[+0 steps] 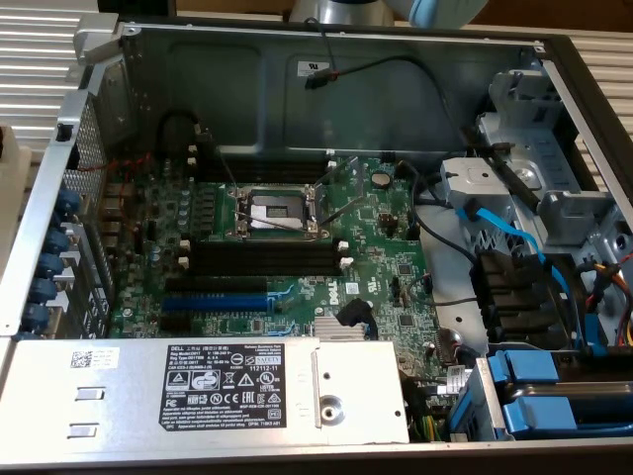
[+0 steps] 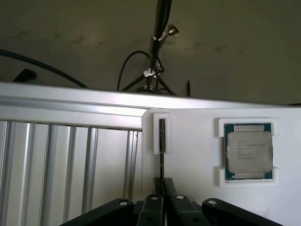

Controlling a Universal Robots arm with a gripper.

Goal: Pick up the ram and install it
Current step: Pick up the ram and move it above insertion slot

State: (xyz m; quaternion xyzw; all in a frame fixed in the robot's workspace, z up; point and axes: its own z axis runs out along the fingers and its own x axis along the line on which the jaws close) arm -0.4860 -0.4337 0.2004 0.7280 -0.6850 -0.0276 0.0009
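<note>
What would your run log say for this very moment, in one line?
phase: grasping | fingers: closed on the ram | ram: standing on edge in white holder | memory slots: empty

Ribbed silver aluminium surface point(image 2: 70, 165), catching a fair bit of light. Behind it a dim grey-brown backdrop point(image 2: 244, 52) with loose black cables point(image 2: 47, 68).

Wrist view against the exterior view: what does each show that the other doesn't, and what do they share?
Wrist view only: the hand closed on the ram stick, which stands edge-on in a white tray beside a processor chip. Exterior view only: the open computer case, its motherboard with empty black memory slots and a bare processor socket. Shared: the ribbed metal tabletop.
</note>
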